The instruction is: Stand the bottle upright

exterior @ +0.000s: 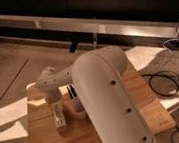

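Since the end effector [55, 104] sits at the lying bottle [59, 119], its grip impossible to tell, tilt up slowly, avoiding the cup [79, 109]

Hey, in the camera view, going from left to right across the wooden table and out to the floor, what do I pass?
bottle lying flat, with the claw down at its far end → pale cup → white arm → black cables on the floor
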Robot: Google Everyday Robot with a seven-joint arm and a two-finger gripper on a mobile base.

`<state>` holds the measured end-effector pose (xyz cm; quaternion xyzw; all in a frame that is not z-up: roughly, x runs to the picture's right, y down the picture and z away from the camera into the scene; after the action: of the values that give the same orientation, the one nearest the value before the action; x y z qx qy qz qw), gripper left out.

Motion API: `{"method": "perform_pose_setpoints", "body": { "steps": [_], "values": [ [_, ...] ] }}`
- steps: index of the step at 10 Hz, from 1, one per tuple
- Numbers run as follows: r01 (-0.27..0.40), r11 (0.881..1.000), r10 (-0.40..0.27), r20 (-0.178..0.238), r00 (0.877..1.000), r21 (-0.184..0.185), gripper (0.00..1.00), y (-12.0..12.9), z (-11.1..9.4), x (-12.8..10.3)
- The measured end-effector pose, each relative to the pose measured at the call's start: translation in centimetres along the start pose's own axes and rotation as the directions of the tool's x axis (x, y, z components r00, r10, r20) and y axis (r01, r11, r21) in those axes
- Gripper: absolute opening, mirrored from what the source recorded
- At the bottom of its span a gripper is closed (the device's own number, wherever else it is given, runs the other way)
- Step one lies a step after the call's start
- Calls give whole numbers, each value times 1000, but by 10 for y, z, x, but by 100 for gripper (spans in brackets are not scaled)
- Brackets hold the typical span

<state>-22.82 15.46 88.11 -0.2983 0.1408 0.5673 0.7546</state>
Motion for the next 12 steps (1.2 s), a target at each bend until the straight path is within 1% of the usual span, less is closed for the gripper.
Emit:
{"method": "perform_pose_setpoints", "body": {
  "steps": [1, 2, 3, 4, 6, 9, 11, 12],
  "values": [
    [2, 1000, -2, -3, 1000, 0, 9, 1, 0, 1],
    [4, 1000, -4, -2, 1000, 0, 3, 0, 0, 1],
    [5, 1000, -5, 1, 1000, 1, 0, 1, -2, 0],
    [8, 1000, -8, 10, 1000, -2, 0, 1, -6, -2],
    [18, 1000, -17, 45, 999, -12, 0, 4, -20, -9],
    [42, 999, -40, 100, 994, -16, 0, 7, -42, -18],
    [67, 998, -65, 131, 989, -12, 0, 9, -53, -21],
    [87, 996, -86, 152, 985, -3, 0, 8, -58, -22]
  ]
}}
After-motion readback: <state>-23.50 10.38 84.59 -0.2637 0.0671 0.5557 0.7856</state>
